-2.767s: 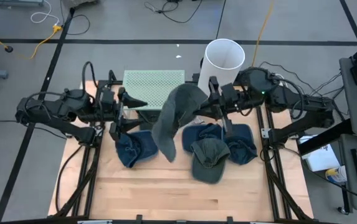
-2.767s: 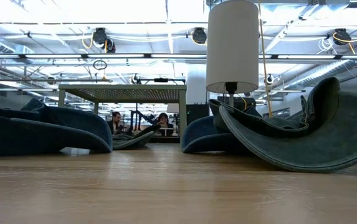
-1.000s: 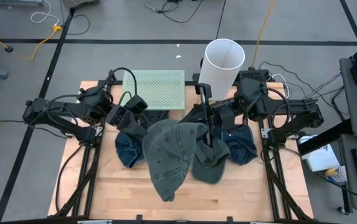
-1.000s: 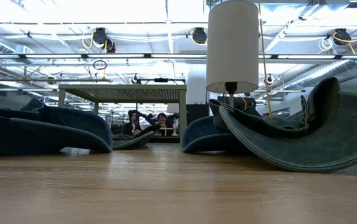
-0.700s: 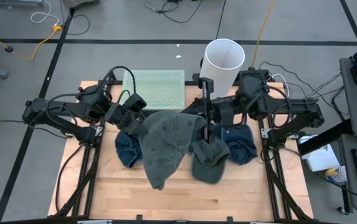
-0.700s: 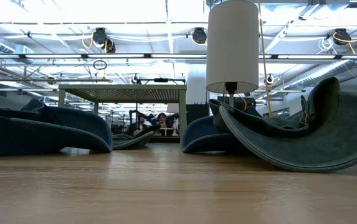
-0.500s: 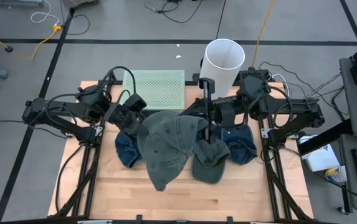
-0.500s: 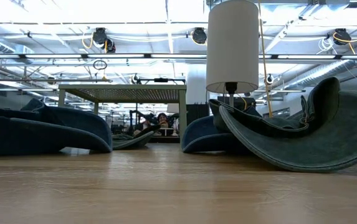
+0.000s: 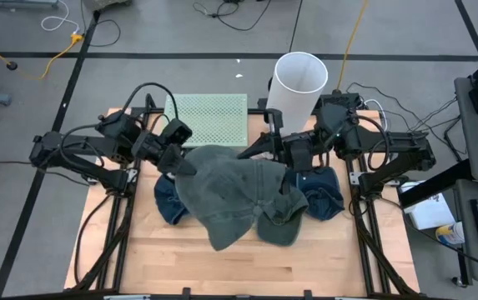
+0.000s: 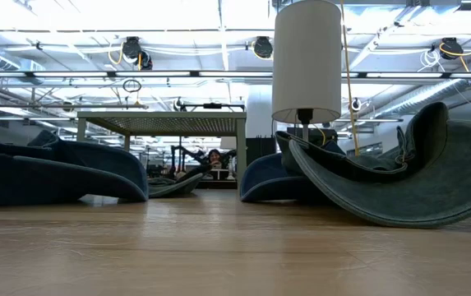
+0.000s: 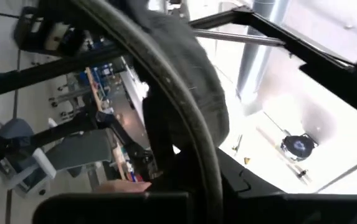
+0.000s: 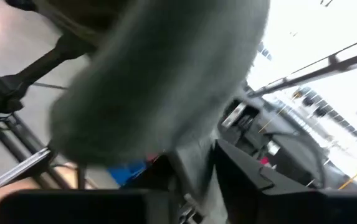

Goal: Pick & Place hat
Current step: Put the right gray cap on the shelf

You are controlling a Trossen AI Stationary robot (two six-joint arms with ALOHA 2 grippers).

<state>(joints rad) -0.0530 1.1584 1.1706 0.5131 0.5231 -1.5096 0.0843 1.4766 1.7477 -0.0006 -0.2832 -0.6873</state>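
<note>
A grey-green hat [image 9: 226,196] hangs above the table's middle, spread between my two grippers. My left gripper [image 9: 178,164] is shut on its left edge. At the hat's right edge sits my right gripper [image 9: 279,160], where hat cloth [image 12: 166,87] fills its wrist view. The low view shows neither this hat nor the grippers. Other hats lie on the table under it: a blue one [image 9: 168,207] at the left, a green one [image 9: 282,223] and a blue one [image 9: 322,196] at the right. My left gripper pinches the hat's rolled left edge [image 11: 187,109] between its two fingers, coming from the table's left. The edge is lifted clear of the table, and the hat sags from it toward the table's middle.
A white cylinder [image 9: 299,83] stands at the far edge, right of the middle. A pale green perforated stand [image 9: 207,117] sits at the far left of it. In the low view, hats [image 10: 54,173] [image 10: 416,185] lie at both sides, with bare wood [image 10: 219,247] in front.
The hat hung long and narrow from my right gripper; it has been drawn toward the near edge and the left. It now spreads wide between both grippers, its left edge raised at my left gripper, which has shifted slightly toward the near edge.
</note>
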